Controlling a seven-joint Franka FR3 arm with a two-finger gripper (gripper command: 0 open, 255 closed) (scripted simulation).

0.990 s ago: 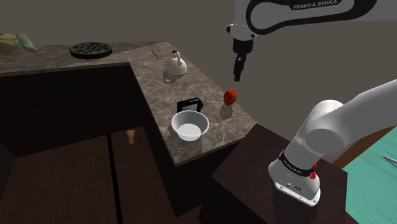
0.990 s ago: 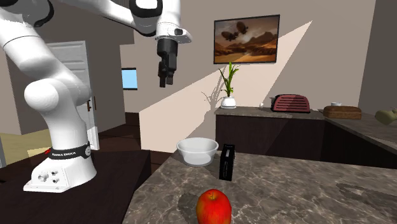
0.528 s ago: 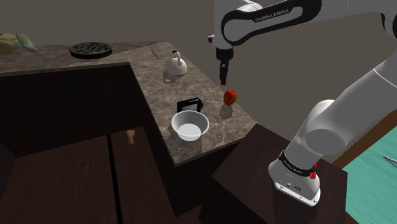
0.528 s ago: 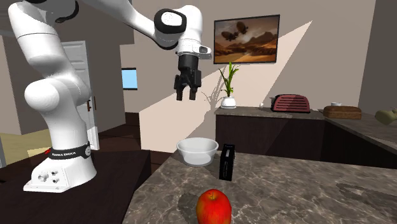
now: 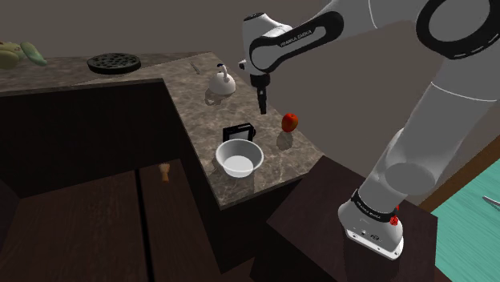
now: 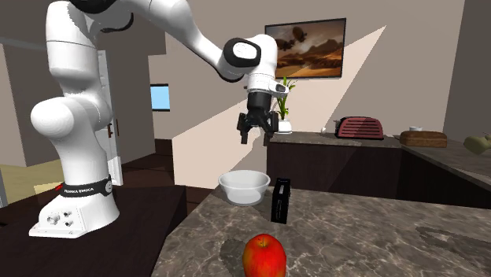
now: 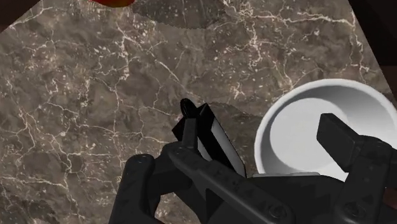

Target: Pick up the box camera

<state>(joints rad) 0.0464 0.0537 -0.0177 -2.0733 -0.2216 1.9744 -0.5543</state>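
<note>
The step in hand looks like the approach: the all-black two-finger gripper [image 5: 262, 109] hovers above the brown veined marble counter [image 5: 240, 102], its fingers spread apart and pinching nothing, and the grasp is not yet made. The task's thing, a slim black box camera [image 5: 239, 130] standing upright on its narrow edge, sits on the counter at about seven o'clock from the gripper in the shoulder view, lower down and apart from it. In the second exterior view the gripper [image 6: 257, 135] hangs at roughly eleven o'clock from the camera [image 6: 280, 200]. A round white bowl [image 5: 239, 164] stands just beside the camera at its six o'clock in the shoulder view, and a red apple [image 5: 289, 122] lies near at its two o'clock. Along the gripper [image 7: 256, 143], the camera [image 7: 205, 135] lies off-centre, close to one finger, while the bowl [image 7: 299, 127] lies under the other. The next move likely calls for centring over the camera, setting the fingers across its thin faces, then descending without clipping the bowl.
</note>
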